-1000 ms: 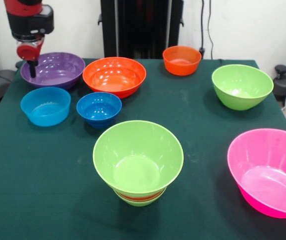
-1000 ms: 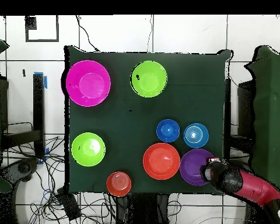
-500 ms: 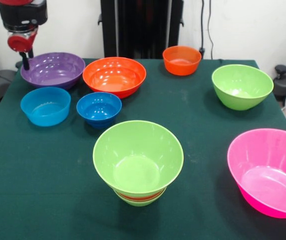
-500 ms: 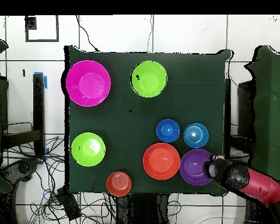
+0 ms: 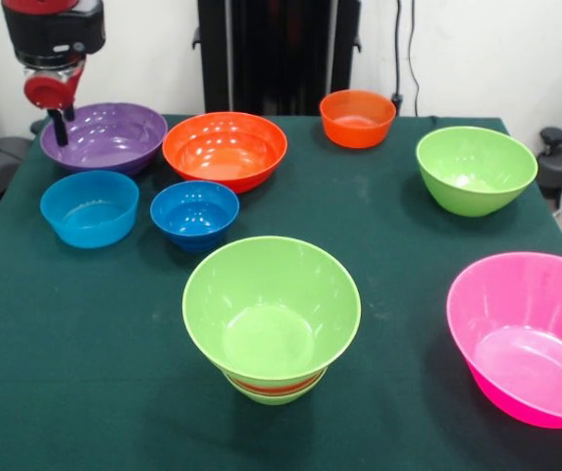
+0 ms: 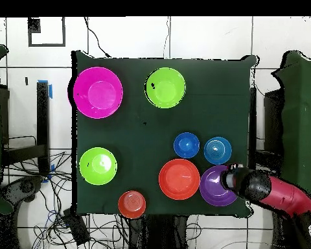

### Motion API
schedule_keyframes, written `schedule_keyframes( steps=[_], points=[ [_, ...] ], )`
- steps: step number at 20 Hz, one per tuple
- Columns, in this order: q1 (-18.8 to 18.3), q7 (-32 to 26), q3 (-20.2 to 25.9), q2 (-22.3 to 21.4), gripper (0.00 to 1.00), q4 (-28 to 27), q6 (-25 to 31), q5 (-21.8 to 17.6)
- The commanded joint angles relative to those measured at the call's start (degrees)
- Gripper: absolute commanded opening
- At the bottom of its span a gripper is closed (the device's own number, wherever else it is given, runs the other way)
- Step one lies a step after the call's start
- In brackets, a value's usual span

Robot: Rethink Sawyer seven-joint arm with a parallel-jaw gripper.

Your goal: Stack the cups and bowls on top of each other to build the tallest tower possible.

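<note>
While the tool hangs over the purple bowl, the desk holds the following:

Tool [image 5: 62, 123]: dark tips below a red fitting on the red and black arm, above the purple bowl's outer rim; whether released or clenched, cannot tell; nothing seen in its grasp. Overhead view puts it [image 6: 230, 179] over that bowl's edge at the desk's side.

Purple bowl [image 5: 104, 136]: large, upright, at the desk's back corner in the front view; just beside the large orange bowl.

Large orange bowl [image 5: 225, 148]: wide and shallow, upright, between the purple bowl and the small orange bowl.

Small orange bowl [image 5: 357, 117]: upright, alone near the far edge.

Light blue bowl [image 5: 89, 207]: upright, in front of the purple bowl, just beside the dark blue bowl.

Dark blue bowl [image 5: 194, 213]: small, upright, in front of the large orange bowl.

Tower [image 5: 272, 320]: wide lime green bowl on top, orange band and small green base showing under it; stands near the middle of the desk's front, well apart from the tool.

Lime green bowl [image 5: 475, 169]: single, upright, at the opposite side from the purple bowl.

Pink bowl [image 5: 528, 336]: largest, upright, at the front corner, partly cut by the picture's edge.

Desk [image 5: 84, 353]: dark green cloth cover.
</note>
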Motion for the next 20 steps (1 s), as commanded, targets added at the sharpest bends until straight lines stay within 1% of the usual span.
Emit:
schedule_keyframes(
  steps=[1,8,11,15,18,20],
  points=[
    [3.73,-0.44,3.25,3.22,1.0,-4.33,3.83,3.66],
    [6.05,0.64,2.16,4.66,1.0,-6.49,3.84,5.47],
    [6.5,0.75,1.51,4.91,1.0,-6.44,3.57,6.11],
    [6.75,0.95,0.68,6.73,1.0,-6.93,2.34,6.33],
    [7.37,2.11,0.19,8.09,1.0,-6.35,0.23,6.61],
    [7.66,2.35,-0.14,8.63,1.0,-6.15,-0.24,6.88]
  ],
)
